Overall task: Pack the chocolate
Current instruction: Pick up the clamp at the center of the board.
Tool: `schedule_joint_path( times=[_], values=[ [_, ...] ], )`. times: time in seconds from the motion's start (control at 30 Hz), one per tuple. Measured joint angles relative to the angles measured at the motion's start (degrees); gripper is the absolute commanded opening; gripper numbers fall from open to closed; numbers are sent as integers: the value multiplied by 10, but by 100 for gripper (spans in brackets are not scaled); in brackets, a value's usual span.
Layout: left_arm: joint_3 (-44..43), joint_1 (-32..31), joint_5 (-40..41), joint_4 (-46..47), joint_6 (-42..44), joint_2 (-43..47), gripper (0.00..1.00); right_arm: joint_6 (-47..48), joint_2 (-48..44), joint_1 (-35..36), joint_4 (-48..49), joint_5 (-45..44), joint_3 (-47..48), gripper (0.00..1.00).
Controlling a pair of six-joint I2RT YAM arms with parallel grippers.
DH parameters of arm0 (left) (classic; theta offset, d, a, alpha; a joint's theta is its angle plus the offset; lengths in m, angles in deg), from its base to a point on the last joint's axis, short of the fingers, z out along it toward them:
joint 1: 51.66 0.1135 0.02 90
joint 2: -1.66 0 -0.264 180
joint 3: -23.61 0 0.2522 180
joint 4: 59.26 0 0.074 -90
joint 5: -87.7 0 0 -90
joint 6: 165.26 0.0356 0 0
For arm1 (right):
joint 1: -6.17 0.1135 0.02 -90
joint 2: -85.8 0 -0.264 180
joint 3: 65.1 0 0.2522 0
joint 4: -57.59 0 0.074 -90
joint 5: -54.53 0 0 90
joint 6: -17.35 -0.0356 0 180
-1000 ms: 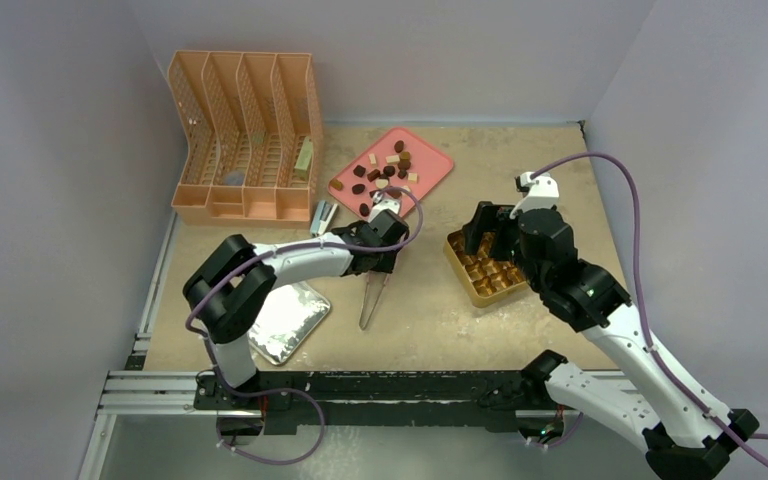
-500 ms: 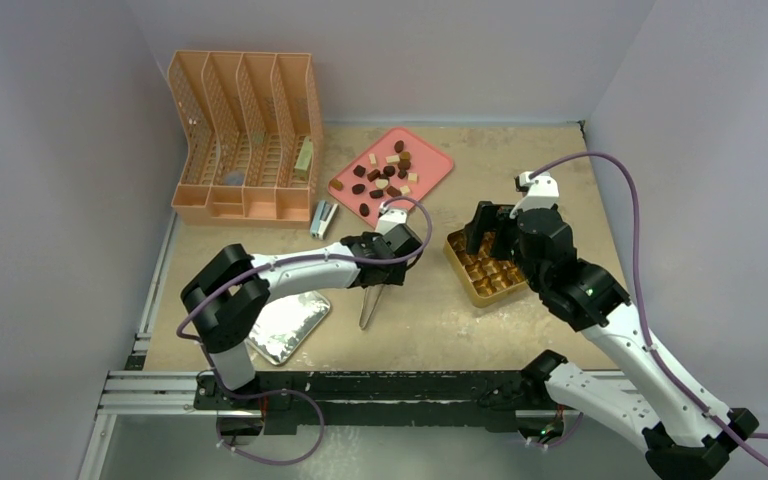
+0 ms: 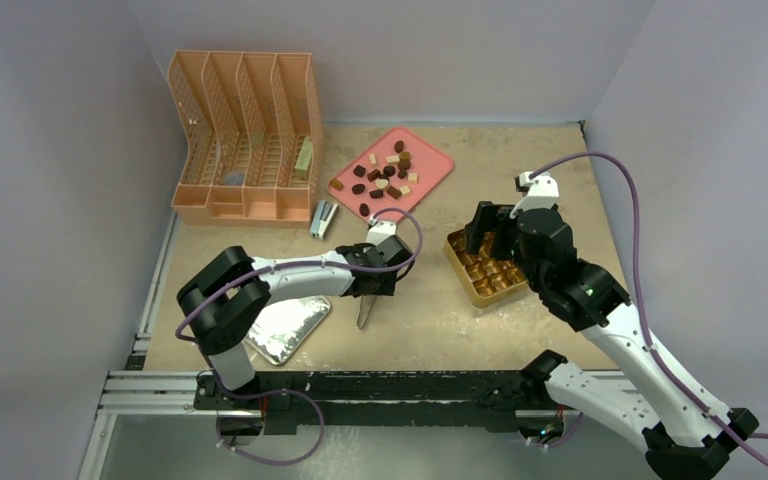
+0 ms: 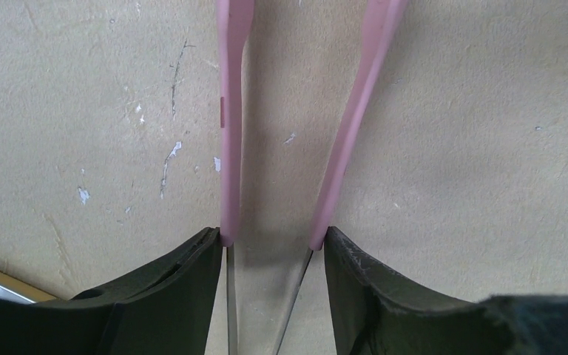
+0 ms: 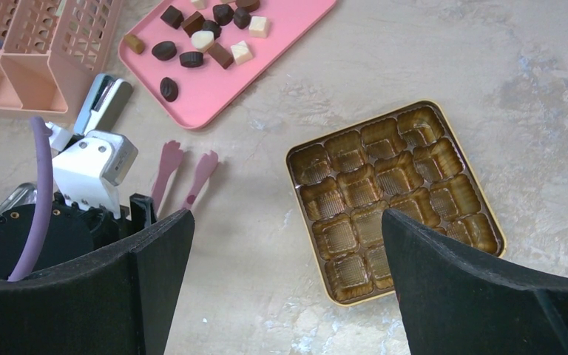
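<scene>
Moved: left gripper (image 3: 372, 283) has drawn back from the near edge of the tray (image 3: 430, 160) toward the arm bases and now sits over the middle of the tongs (image 4: 229, 133); tongs, box and right arm lie as before.
Left gripper: jaws apart, one finger close against the outside of each tong arm, low over the table (image 3: 430, 320).
Tongs: flat on the table, arms spread, pink tips apart with only bare table between them; handle end points at the arm bases.
Chocolate (image 3: 388, 172): all on the pink tray, loosely scattered; dark brown, reddish-brown and a few cream pieces.
Box (image 5: 373, 181): gold, gridded, right of the tongs and well apart from the tray; every cup that shows holds only its gold liner.
Right gripper (image 5: 287, 214): jaws wide, hanging above the box, nothing between the fingers.
Rack (image 3: 222, 110): orange, four slots, left of the tray; a small grey thing in one slot and a pale one in another, too small to name.
Stapler (image 3: 323, 217): on the table just in front of the rack.
Foil tray (image 3: 290, 330): near edge, partly under the left arm; crinkled foil shows inside.
</scene>
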State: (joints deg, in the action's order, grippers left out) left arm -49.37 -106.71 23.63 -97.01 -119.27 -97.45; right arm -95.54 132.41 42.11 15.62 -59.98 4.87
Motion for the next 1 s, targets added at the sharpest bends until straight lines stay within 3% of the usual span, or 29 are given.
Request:
schedule_joint_path(
  times=[0.73, 1.0],
  values=[
    [25, -5, -15, 21, -15, 0, 51, 0, 3, 0, 0, 0, 0, 99],
    [25, -10, -13, 21, -15, 0, 42, 0, 3, 0, 0, 0, -1, 99]
  ],
)
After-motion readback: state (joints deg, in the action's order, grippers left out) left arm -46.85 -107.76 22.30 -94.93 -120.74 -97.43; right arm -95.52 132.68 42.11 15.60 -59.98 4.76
